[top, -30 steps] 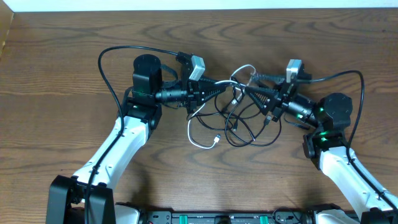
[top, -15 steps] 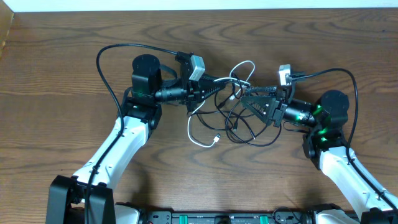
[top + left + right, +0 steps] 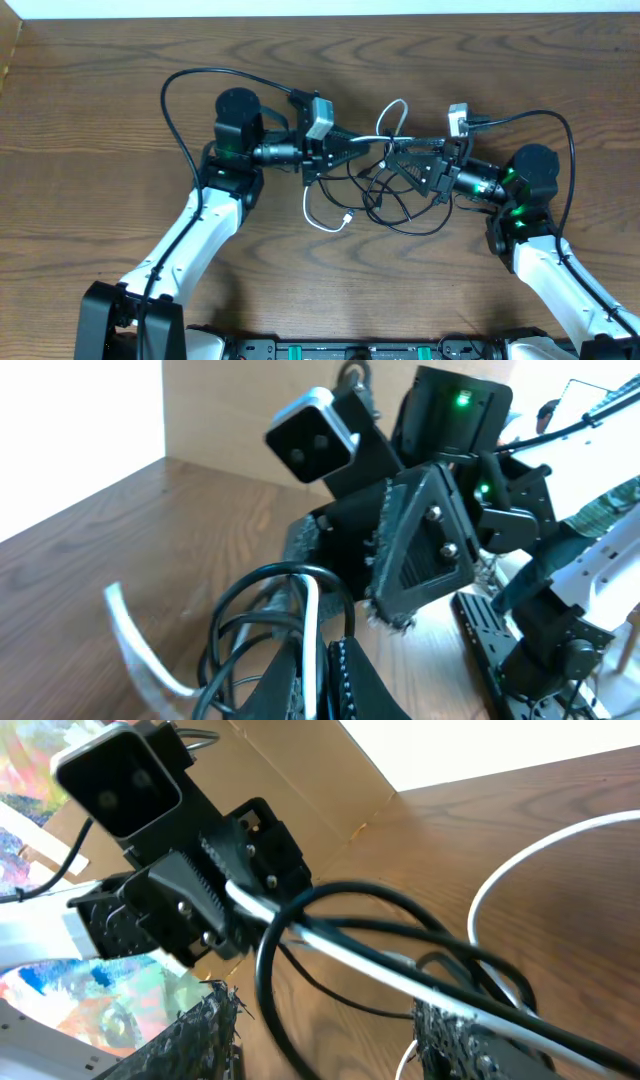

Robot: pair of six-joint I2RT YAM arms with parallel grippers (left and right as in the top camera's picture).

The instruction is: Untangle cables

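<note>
The cables (image 3: 385, 195) lie as a tangle of black cords and one white cord between my two grippers at mid-table. My left gripper (image 3: 347, 152) points right and is shut on the white cable (image 3: 313, 630), which runs up between its pads; black loops (image 3: 235, 625) hang beside it. My right gripper (image 3: 403, 163) faces it from the right and is open. In the right wrist view its fingers (image 3: 200, 1035) stand wide apart, and the white cable (image 3: 400, 965) and black cords (image 3: 275, 990) cross the gap. A white plug end (image 3: 347, 221) rests on the table.
Thicker black wires (image 3: 185, 85) arc from each arm over the wooden table (image 3: 100, 180). The two wrist cameras (image 3: 320, 112) sit close together above the tangle. The table's far edge (image 3: 320, 14) runs along the top.
My right gripper has swung level, moved left toward the left gripper and opened wider. The left gripper has shifted slightly right, still shut on the white cable.
</note>
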